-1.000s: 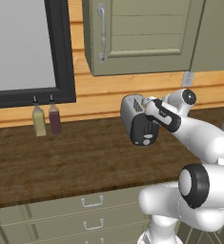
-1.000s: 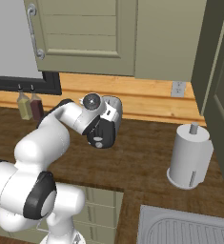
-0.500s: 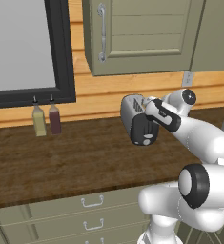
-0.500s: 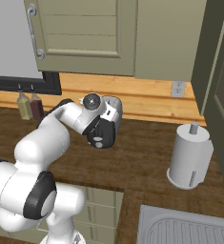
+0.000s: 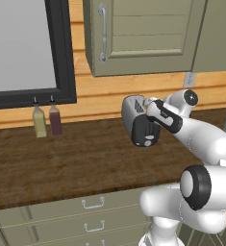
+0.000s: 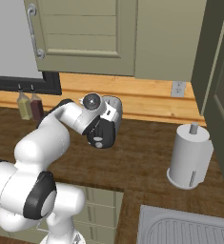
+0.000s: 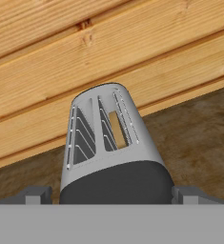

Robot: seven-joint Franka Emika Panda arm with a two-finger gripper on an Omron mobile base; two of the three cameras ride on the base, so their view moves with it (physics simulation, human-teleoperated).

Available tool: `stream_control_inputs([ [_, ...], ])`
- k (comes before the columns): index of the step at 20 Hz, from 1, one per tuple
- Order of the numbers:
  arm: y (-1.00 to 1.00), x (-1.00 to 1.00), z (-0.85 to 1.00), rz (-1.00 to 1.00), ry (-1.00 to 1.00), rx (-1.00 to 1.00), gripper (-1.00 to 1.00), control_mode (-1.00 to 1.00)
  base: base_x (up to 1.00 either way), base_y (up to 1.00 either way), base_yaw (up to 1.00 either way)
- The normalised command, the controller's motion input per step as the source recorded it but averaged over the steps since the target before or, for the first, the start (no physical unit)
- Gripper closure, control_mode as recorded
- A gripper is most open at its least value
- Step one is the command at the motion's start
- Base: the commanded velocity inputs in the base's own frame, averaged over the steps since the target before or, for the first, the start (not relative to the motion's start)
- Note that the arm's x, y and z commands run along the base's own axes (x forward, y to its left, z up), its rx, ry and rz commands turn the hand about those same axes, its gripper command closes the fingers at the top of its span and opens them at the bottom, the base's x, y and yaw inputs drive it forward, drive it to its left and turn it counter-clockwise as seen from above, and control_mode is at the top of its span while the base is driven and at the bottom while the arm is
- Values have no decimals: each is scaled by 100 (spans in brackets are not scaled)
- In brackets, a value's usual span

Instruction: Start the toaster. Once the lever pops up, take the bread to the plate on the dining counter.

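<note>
From the left base camera, the small boxy silver-grey toaster (image 5: 135,119) with its black end panel stands on the dark brown wood-grain countertop (image 5: 71,163), close to the pale plank wall. The white arm's hand reaches up to the toaster's black end, hiding the fingers, so I cannot tell their spread from here. Further left along the wall, a yellowish bottle (image 5: 38,121) and a dark red bottle (image 5: 55,120) stand side by side beneath a black-framed window (image 5: 32,53). A grey-green wall cabinet (image 5: 143,36) with a metal handle hangs above.

From the right base camera, the toaster (image 6: 112,110) sits just behind the arm's wrist, its black panel and round knob facing forward. Well to the right stands a white paper towel roll (image 6: 189,155) on its holder, and a grey steel sink (image 6: 189,231) shows at the bottom right corner.

Looking along the hand, the gripper (image 7: 111,195) is spread wide, its dark fingertips (image 7: 35,195) on either side of the toaster's black end, gripping nothing. The tan-brown slice of bread (image 7: 117,129) sits down in one of the top slots.
</note>
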Motion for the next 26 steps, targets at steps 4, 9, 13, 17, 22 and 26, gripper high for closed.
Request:
stream_control_inputs([
  [4,0,0,0,0,0,0,-100,-100,0,0,0],
  [9,0,0,0,0,0,0,-100,-100,0,0,0],
  [13,0,0,0,0,0,0,-100,-100,0,0,0],
  [17,0,0,0,0,0,0,-100,-100,0,0,0],
  [22,0,0,0,0,0,0,-100,-100,0,0,0],
  [26,0,0,0,0,0,0,-100,-100,0,0,0],
])
